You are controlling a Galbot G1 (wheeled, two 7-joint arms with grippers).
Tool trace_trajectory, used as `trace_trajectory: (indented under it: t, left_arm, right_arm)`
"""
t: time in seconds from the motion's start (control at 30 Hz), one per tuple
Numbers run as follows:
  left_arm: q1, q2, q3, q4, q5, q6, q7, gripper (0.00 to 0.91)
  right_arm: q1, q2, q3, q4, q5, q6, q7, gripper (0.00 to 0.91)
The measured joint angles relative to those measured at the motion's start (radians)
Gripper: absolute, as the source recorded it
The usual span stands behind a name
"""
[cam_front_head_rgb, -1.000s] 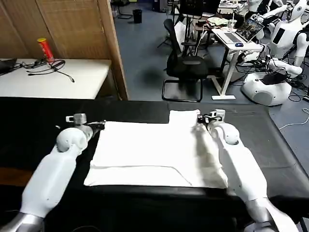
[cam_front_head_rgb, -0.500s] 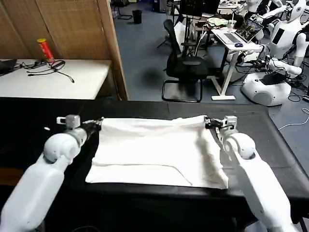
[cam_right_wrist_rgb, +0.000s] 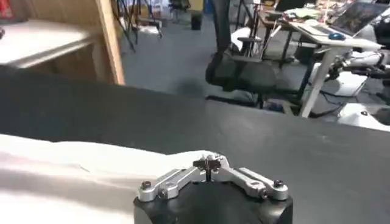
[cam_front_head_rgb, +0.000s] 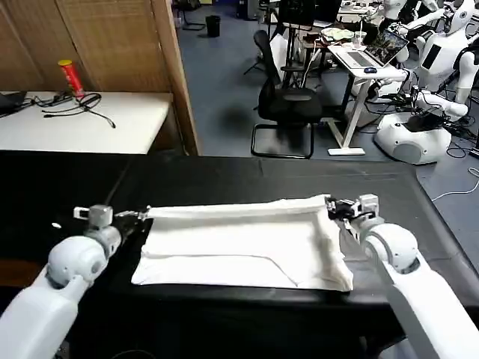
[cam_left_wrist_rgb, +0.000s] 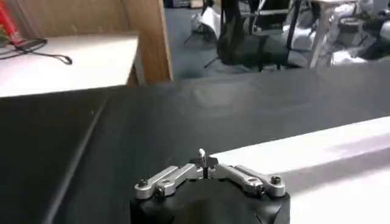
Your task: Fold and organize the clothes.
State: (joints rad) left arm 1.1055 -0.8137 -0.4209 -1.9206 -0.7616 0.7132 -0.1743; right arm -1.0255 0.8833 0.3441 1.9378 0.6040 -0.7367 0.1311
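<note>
The white T-shirt lies on the black table, stretched out wide between the two grippers. The left gripper is at the shirt's far left corner, and its fingers are pinched together on the cloth there. In the left wrist view, the left gripper has its tips closed on a small white bit of the shirt, and the rest of the T-shirt spreads away from it toward the other arm. The right gripper is at the shirt's far right corner, and its fingers are also pinched together on the cloth. In the right wrist view, the right gripper has its tips closed right at the edge of the T-shirt, which spreads away from it toward the left arm. The far edge of the shirt runs in a rolled, slightly raised line from one gripper to the other. The part of the shirt nearer the robot lies flat on the table, with a fold line across it. Past the table stands a black office chair.
</note>
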Motion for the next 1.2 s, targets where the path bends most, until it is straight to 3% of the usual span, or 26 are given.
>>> trace_trajectory:
  t: [0.3,0.83,0.93,0.97,1.0,1.03,1.2]
  left_arm:
    - [0.056,0.048,-0.015,-0.069,0.019,0.023,-0.002,0.000]
    - [0.171,0.053,-0.033,-0.121,0.087,0.023,0.022,0.000]
    - [0.194,0.048,-0.035,-0.123,0.095,0.023,0.023,0.000]
    - [0.201,0.045,-0.037,-0.124,0.096,0.023,0.025,0.000]
    - [0.206,0.043,-0.037,-0.126,0.098,0.023,0.032,0.117]
    - [0.210,0.042,-0.037,-0.128,0.100,0.023,0.039,0.878]
    - [0.225,0.039,-0.043,-0.148,0.122,0.023,0.042,0.878]
  right_arm:
    - [-0.113,-0.047,0.026,0.065,0.005,0.000,0.004,0.000]
    - [-0.189,-0.044,0.016,0.072,0.007,0.000,-0.001,0.000]
    - [-0.193,-0.042,0.019,0.076,0.006,0.000,-0.009,0.078]
    - [-0.196,-0.042,0.021,0.079,0.004,0.000,-0.013,0.205]
    - [-0.199,-0.043,0.023,0.082,0.004,0.000,-0.018,0.878]
    - [-0.202,-0.043,0.027,0.085,0.003,0.000,-0.020,0.878]
    - [-0.210,-0.036,0.056,0.112,0.012,0.000,-0.017,0.878]
